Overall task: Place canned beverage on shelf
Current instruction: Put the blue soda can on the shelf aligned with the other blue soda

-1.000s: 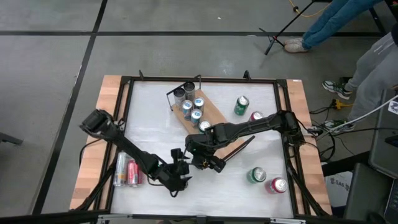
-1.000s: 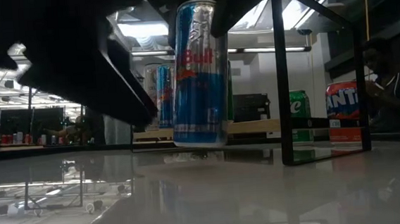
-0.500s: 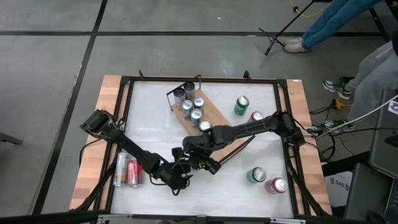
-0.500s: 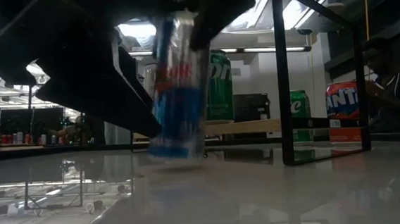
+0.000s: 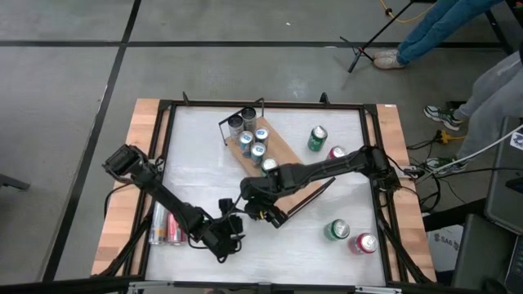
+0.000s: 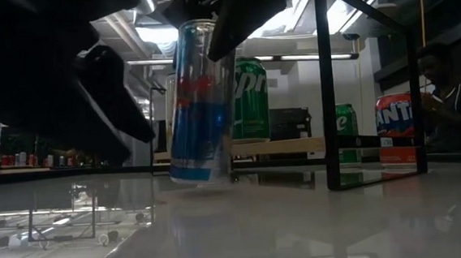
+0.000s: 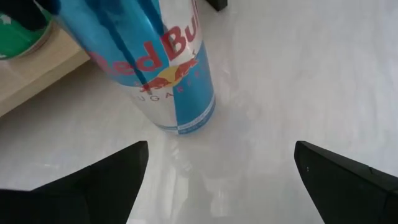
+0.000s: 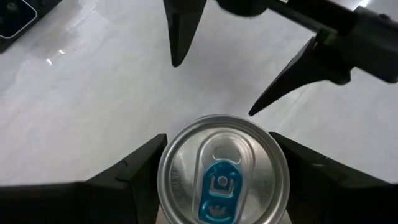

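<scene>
One slim blue-and-silver Red Bull can (image 6: 200, 103), tall and narrow, glossy metal with red lettering and a blue pull tab on a brushed silver lid. Tilted, not upright, its base at or just above the white tabletop (image 5: 327, 192) near the middle of the table, just beside the near end of the shelf (image 5: 278, 147). Pinched at the top by the right gripper (image 8: 222, 171), dark fingers (image 8: 127, 174) pressed against both sides of the rim. Left gripper (image 7: 221, 174) spread wide, empty, low over the table just beside the can and pointed toward it. Shelf a long light-brown wooden board lying diagonally, matte grain, thin black metal rail at its far end, five slim cans (image 5: 252, 137) standing on it in a cluster. Green can (image 5: 317, 139) and red can (image 5: 337, 153) upright past the shelf on the right side; another green can (image 5: 337, 230) and a red one (image 5: 364, 242) near the front right corner. Two cans (image 5: 165, 224) lying flat at the left edge, on the white tabletop. Tabletop smooth, white, faintly reflective.
</scene>
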You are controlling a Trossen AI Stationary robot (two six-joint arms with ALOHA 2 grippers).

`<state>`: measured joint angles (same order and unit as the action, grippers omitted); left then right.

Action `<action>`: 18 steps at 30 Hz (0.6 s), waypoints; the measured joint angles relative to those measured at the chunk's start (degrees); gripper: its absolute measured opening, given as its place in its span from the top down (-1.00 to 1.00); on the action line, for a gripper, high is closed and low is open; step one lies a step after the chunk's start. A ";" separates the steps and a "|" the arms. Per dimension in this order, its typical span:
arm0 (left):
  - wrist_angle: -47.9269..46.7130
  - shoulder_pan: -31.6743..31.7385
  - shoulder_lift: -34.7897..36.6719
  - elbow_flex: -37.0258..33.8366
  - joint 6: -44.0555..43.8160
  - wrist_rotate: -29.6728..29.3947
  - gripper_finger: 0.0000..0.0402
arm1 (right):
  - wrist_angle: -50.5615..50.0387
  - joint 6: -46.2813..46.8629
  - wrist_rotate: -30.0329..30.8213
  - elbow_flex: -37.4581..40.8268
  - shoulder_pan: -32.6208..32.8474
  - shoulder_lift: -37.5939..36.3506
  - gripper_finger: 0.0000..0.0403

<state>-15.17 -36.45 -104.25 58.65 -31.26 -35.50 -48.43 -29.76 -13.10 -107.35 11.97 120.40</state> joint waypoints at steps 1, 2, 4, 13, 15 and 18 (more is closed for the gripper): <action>-0.01 -0.21 0.00 0.00 -0.02 -0.14 -0.96 | 0.44 0.01 -0.02 0.38 0.00 0.00 -0.24; -0.01 -0.40 0.00 0.00 -0.03 -0.36 -0.96 | 0.74 0.02 -0.01 0.75 0.02 0.00 -0.24; 0.01 -0.65 0.02 0.00 -0.12 -0.66 -0.96 | 1.41 0.02 -0.04 1.54 0.04 0.00 -0.24; 0.01 -0.70 0.02 0.00 -0.13 -1.17 -0.96 | 2.21 0.00 -0.15 2.03 0.00 -0.09 -0.24; 0.00 -0.70 0.02 0.00 -0.14 -1.49 -0.96 | 2.15 0.00 -0.16 2.06 0.00 -0.09 -0.24; 0.01 -0.70 0.04 0.00 -0.14 -1.52 -0.96 | 2.08 -0.01 0.14 2.06 0.00 -0.13 -0.24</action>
<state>-15.16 -37.15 -104.20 58.65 -31.40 -37.01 -46.35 -29.76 -12.97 -105.30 11.97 120.27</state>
